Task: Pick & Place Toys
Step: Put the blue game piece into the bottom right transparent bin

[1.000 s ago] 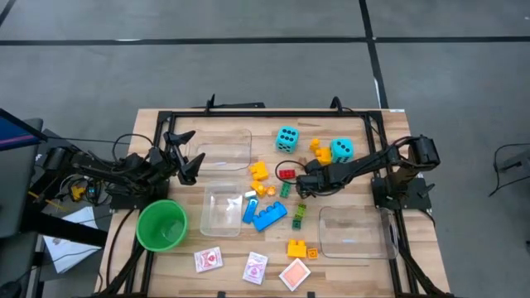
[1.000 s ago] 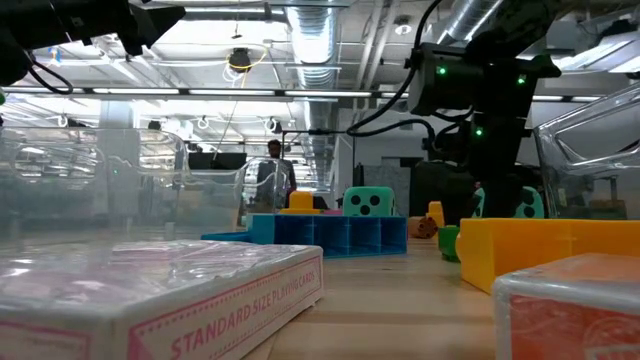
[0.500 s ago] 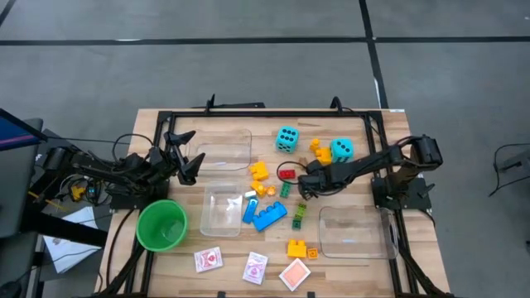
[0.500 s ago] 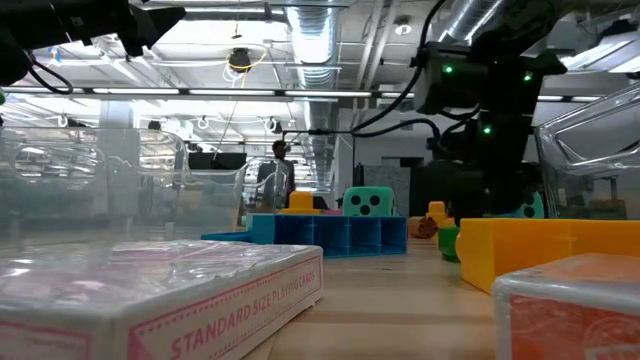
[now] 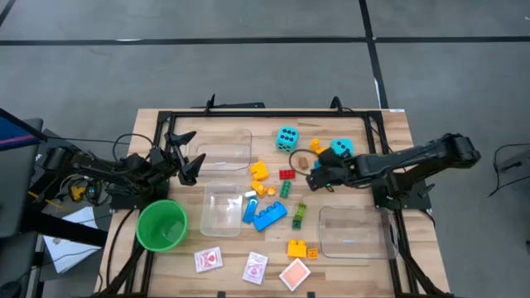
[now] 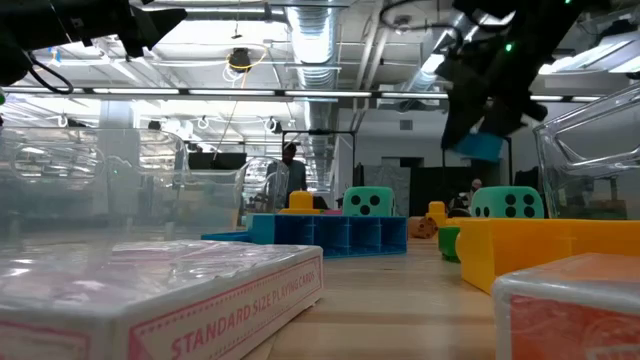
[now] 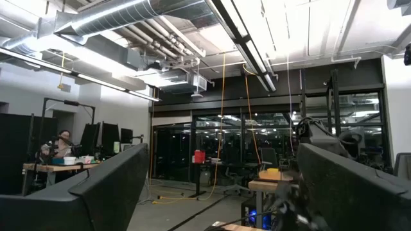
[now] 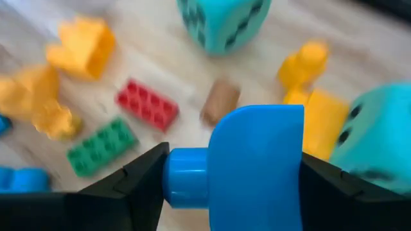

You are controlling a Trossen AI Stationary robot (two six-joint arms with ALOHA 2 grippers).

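Right up front in the low view, wrapped packs of playing cards [image 6: 190, 290] lie on the wooden table [image 5: 348, 248], a yellow brick [image 6: 545, 250] beside them. Behind sits a long blue brick [image 6: 330, 235], then two cyan dice [image 6: 368, 202] on the planks, with clear bins [image 5: 356, 232] and a green cup [image 5: 161, 225] on the table too. The right gripper [image 5: 319, 175] hangs above the scattered bricks, its jaws gripping a small blue brick [image 8: 247, 163] lifted clear of the table; a red brick [image 8: 146, 104] and a green brick [image 8: 101, 146] lie below it. The left gripper [image 5: 186, 157] waits at the table's left edge, jaws spread wide and holding nothing. Beyond stretches a workshop, with ceiling ducts, strip lights, glass doors and a person [image 6: 292, 175] standing far off
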